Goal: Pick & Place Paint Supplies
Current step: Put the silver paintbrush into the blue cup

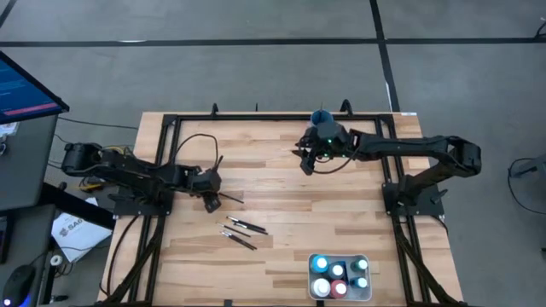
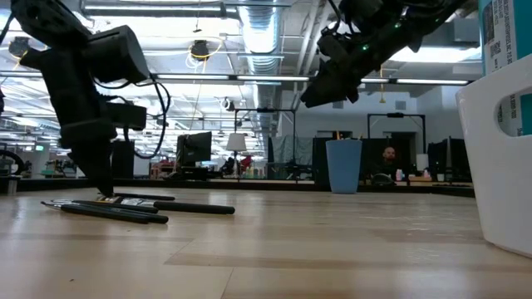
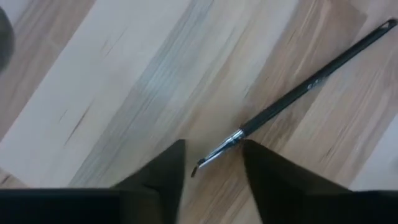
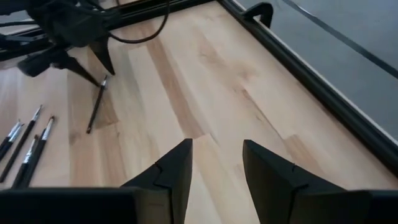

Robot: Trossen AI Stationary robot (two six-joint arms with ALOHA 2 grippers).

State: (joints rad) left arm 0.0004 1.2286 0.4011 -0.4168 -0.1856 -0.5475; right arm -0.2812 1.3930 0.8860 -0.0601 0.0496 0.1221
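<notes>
A single paintbrush (image 3: 298, 93) lies flat on the bench (image 1: 281, 188), left of centre, its metal ferrule between the released fingers of the left pincer (image 3: 212, 169). Judged best: clench squarely on the ferrule, then lift. The right pincer (image 4: 216, 163) hangs released and empty near the far blue cup (image 1: 321, 116).

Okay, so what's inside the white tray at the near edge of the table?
The white tray holds small paint bottles, about six, their caps seen from above: whitish, blue, red and dark. The tops and part of one bottle's teal, labelled side show; the tray floor under them is covered.
</notes>
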